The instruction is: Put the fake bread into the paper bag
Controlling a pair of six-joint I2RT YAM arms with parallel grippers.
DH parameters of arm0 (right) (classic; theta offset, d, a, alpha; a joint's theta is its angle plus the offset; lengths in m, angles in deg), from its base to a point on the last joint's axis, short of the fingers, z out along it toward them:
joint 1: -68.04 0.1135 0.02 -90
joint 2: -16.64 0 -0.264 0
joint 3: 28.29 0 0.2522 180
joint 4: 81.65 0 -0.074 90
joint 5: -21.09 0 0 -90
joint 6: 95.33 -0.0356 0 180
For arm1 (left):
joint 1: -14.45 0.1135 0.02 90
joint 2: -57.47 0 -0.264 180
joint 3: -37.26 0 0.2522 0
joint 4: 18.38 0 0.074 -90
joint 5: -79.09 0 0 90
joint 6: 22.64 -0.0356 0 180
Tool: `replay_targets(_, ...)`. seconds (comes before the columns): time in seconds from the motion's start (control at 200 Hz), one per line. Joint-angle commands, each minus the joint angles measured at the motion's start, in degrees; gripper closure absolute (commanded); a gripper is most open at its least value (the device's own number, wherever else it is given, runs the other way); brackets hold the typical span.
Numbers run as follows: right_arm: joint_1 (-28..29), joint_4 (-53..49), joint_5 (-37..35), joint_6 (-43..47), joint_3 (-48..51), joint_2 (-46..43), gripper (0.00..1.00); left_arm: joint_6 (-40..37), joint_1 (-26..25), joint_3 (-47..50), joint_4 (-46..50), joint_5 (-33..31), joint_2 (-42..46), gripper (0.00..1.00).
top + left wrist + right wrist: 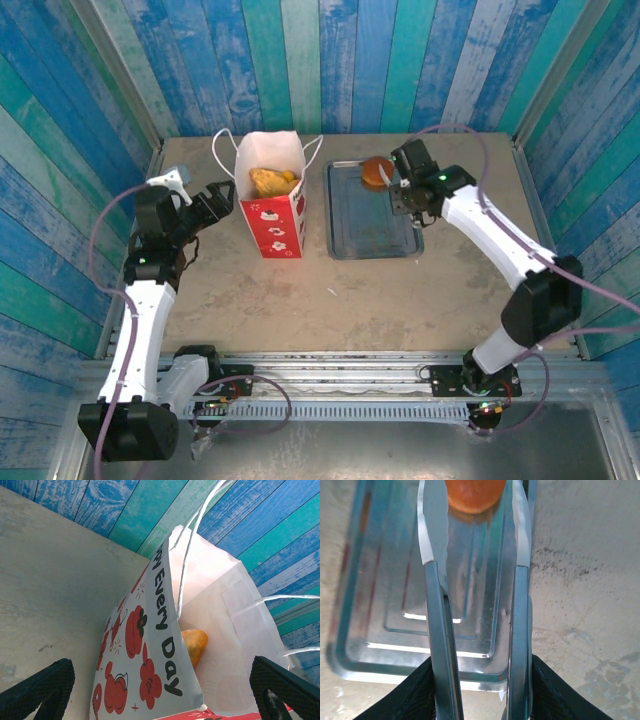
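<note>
The paper bag (272, 215) stands upright, white above and red below, with golden fake bread (272, 180) inside it. My left gripper (222, 197) is open just left of the bag. In the left wrist view the bag's printed wall (145, 650) and an orange piece of bread (195, 644) inside lie between the wide-apart fingers (42, 687). My right gripper (405, 198) is shut on the metal tongs (434, 580). The tongs' tips flank one orange-brown bun (472, 494), (376, 172) at the far end of the tray; whether they press it I cannot tell.
The grey metal tray (345, 235) lies right of the bag, its rim (350, 655) under the tongs. Blue-green plank walls close the table on three sides. Bare tabletop (330, 290) lies in front of the bag and tray.
</note>
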Motion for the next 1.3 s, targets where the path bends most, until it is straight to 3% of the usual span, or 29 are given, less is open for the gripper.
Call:
replay_targets(0.0,-0.9,6.2,-1.1,0.8,0.4,4.6,0.53,1.5,0.2,1.7,-2.6,0.3,1.2,0.06)
replay_targets(0.285,-3.1,6.4,0.7,-0.1,-4.0,13.3,0.50,2.3,0.2,2.3,-3.0,0.3,1.3,0.06)
replay_targets(0.821,-5.1,7.0,4.3,2.2,-8.4,17.6,0.37,2.1,0.2,1.4,-2.2,0.2,0.0,0.06)
replay_targets(1.297,-5.5,6.8,4.7,3.4,-14.7,23.6,0.33,1.4,0.2,0.5,-0.5,-0.2,-0.1,0.06)
